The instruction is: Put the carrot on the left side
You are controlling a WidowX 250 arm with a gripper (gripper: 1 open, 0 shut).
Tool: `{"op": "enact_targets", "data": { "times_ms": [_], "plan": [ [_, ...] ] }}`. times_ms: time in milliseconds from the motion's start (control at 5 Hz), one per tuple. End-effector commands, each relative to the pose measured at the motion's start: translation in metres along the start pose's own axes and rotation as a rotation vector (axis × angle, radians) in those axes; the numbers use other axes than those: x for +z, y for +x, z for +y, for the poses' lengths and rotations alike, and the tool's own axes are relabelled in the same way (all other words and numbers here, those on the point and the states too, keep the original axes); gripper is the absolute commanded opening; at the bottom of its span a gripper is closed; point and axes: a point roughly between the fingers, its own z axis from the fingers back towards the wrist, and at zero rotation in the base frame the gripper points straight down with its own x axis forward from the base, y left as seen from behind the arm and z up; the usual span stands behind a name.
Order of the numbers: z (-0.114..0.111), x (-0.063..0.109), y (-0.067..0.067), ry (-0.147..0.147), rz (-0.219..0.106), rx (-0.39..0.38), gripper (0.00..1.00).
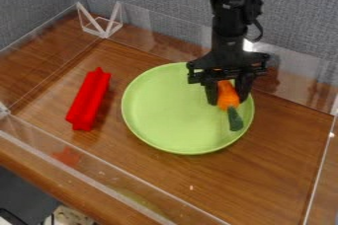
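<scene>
Carrot (228,100) lies on the right part of the plate (161,111), stem end toward the plate's near-right rim, long axis running that way. Your claw (228,88) points straight down with its jaws pinching the carrot's orange end. Left of the plate the table (53,66) is bare except for the red block (87,98); mind the walls.

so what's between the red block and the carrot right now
In the camera view, bare green plate fills most of the stretch from the red block to the carrot, after a strip of wooden table.
</scene>
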Motion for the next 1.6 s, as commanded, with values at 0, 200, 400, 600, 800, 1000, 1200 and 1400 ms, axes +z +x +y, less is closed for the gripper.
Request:
{"op": "enact_targets", "data": {
  "times_ms": [0,200,400,600,800,1000,1200,1400],
  "plan": [
    [0.002,0.047,0.020,-0.071,-0.072,-0.036,0.00],
    [0.023,0.081,0.037,-0.093,-0.109,-0.063,0.00],
    [0.055,0.111,0.055,-0.099,-0.134,-0.071,0.00],
    [0.093,0.124,0.065,-0.082,-0.147,-0.063,0.00],
    [0.128,0.128,0.069,-0.067,-0.159,-0.076,0.00],
    [0.172,0.119,0.083,-0.030,-0.171,-0.041,0.00],
    [0.206,0.102,0.090,0.018,-0.164,0.002,0.00],
    [0.216,0.080,0.091,0.028,-0.153,0.005,0.00]
  ]
}}
